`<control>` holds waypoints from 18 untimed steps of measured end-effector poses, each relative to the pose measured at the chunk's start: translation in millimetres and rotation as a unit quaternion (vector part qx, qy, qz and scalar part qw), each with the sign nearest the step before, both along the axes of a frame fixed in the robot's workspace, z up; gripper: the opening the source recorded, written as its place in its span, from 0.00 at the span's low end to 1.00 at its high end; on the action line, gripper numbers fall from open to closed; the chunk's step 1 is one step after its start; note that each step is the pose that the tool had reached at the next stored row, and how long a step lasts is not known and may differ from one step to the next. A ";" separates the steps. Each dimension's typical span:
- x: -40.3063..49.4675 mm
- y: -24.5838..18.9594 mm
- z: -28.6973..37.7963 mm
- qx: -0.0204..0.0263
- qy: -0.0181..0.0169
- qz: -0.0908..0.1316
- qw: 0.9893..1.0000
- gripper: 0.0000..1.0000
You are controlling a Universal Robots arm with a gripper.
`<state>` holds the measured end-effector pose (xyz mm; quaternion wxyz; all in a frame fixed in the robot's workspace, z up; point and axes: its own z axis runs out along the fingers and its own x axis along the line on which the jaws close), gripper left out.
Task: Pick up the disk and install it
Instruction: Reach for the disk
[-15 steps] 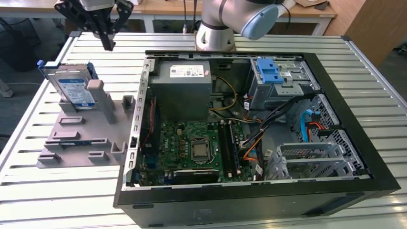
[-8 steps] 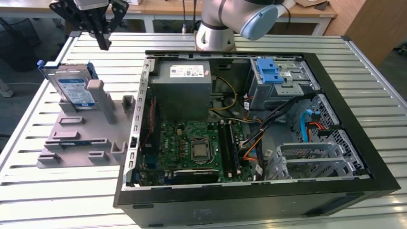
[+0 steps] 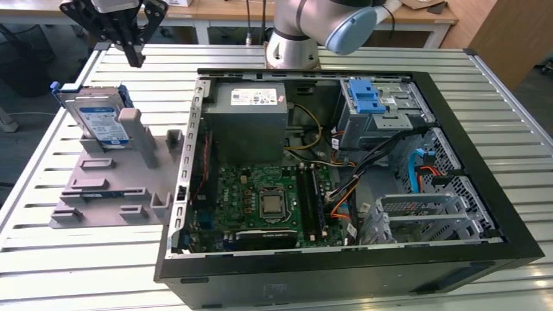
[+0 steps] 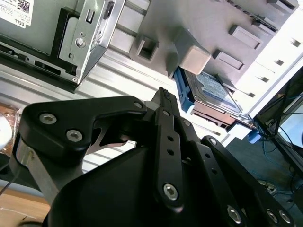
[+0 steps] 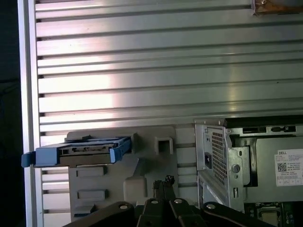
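The gripper (image 3: 134,59), fingers closed together on nothing, is hovering high, not yet over the disk (image 3: 97,120), which is standing on edge in the grey holder (image 3: 103,188) near the tabletop's (image 3: 87,259) edge on the exterior view's left; grasping well is, I judge, calling for parted fingers squared across the blue bracket (image 5: 47,156).
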<state>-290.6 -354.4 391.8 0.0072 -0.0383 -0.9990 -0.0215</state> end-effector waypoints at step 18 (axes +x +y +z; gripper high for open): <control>-20.1 3.8 -0.6 0.000 0.000 0.000 1.000 0.11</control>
